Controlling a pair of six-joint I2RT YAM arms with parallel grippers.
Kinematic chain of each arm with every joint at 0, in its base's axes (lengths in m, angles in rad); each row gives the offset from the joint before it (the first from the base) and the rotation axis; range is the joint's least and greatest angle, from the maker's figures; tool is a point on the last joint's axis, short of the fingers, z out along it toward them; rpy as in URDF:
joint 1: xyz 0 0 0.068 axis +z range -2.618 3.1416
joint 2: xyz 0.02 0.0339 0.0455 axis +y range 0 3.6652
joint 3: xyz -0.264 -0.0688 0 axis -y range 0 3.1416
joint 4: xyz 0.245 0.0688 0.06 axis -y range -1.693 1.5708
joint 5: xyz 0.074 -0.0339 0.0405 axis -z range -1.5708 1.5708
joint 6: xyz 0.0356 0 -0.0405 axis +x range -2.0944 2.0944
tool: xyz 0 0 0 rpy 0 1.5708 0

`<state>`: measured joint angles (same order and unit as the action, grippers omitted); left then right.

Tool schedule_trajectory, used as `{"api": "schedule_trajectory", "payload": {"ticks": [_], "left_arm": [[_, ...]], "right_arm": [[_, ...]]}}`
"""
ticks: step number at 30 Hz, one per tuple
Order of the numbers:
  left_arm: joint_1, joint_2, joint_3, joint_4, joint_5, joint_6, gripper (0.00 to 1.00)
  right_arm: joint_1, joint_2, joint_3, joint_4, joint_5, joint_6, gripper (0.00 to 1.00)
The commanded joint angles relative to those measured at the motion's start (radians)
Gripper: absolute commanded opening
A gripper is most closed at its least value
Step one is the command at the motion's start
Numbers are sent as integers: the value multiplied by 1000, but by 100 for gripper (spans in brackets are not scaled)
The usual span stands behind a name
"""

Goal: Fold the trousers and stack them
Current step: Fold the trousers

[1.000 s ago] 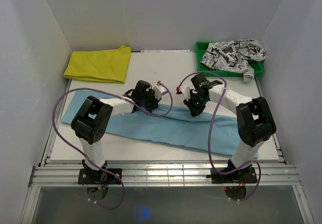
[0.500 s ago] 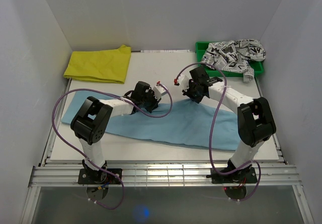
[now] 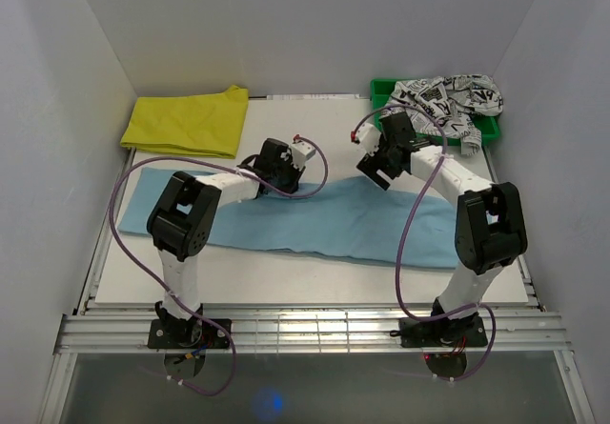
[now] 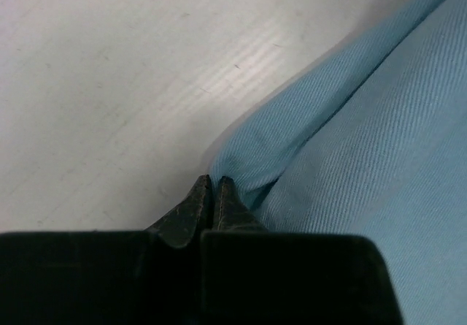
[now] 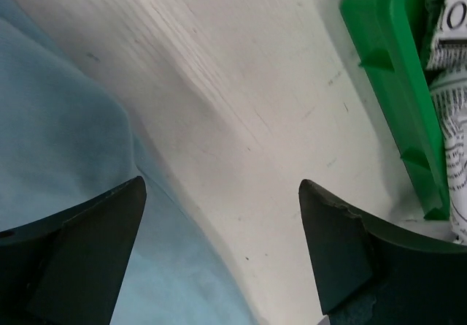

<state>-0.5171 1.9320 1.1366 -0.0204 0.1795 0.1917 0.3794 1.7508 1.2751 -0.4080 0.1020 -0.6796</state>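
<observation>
The light blue trousers (image 3: 324,224) lie stretched flat across the table from left to right. My left gripper (image 3: 289,184) sits at their far edge near the middle. In the left wrist view its fingertips (image 4: 214,184) are shut, and a puckered bit of the trousers' edge (image 4: 255,171) is pinched at the tips. My right gripper (image 3: 374,174) hovers open just past the far edge, further right. In the right wrist view its gripper (image 5: 220,185) stands wide apart over bare table, with the trousers (image 5: 58,157) below at the left and nothing between the jaws.
A green bin (image 3: 386,110) at the back right holds a black-on-white printed garment (image 3: 443,100); its wall (image 5: 387,69) is close to my right gripper. A folded yellow garment (image 3: 186,124) lies at the back left. White walls enclose the table.
Both grippers moved toward the back, drawing the trousers' far edge with them. The right gripper then opened, let go of the cloth and rose toward the green bin. The left stays shut.
</observation>
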Motion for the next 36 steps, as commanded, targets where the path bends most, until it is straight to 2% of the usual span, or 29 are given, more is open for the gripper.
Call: {"api": "schedule_trajectory", "payload": {"ticks": [1, 2, 5, 6, 9, 10, 12, 16, 17, 19, 24, 28, 31, 33, 36], "left_arm": [[74, 122, 99, -199, -146, -69, 8], [78, 133, 130, -207, -150, -74, 9], [97, 173, 262, -277, -130, -98, 25], [101, 179, 293, -298, -124, -106, 44], [135, 148, 360, -378, -75, -133, 81], [149, 128, 365, -386, -46, -139, 89], [176, 64, 376, -407, 9, -152, 96], [238, -22, 379, -545, 263, -77, 97], [242, -37, 370, -578, 367, -43, 97], [244, -70, 322, -665, 400, 23, 97], [304, -71, 166, -743, 301, 32, 93], [405, -41, 46, -739, 185, 3, 93], [478, -25, 17, -725, 105, -12, 95], [556, -21, 18, -714, 106, -24, 95], [609, -21, 64, -728, 161, -20, 95]], "right_arm": [[-97, -54, 88, -177, -40, 29, 91], [-114, -66, 107, -224, -98, 29, 90], [-160, -65, 154, -414, -218, 18, 85], [-172, -65, 155, -449, -238, 18, 83], [-232, -59, 138, -578, -291, 15, 81], [-246, -54, 126, -597, -301, 15, 81], [-276, -33, 87, -647, -337, 20, 81], [-350, 4, 11, -634, -380, 34, 83], [-359, 21, -5, -617, -371, 34, 83], [-366, 44, -38, -571, -358, 28, 84], [-470, 125, -69, -510, -274, -23, 86], [-523, 167, -97, -436, -144, -81, 89], [-550, 187, -82, -413, -110, -115, 91], [-553, 188, -76, -408, -70, -147, 92], [-551, 171, -56, -402, -45, -172, 91]]}}
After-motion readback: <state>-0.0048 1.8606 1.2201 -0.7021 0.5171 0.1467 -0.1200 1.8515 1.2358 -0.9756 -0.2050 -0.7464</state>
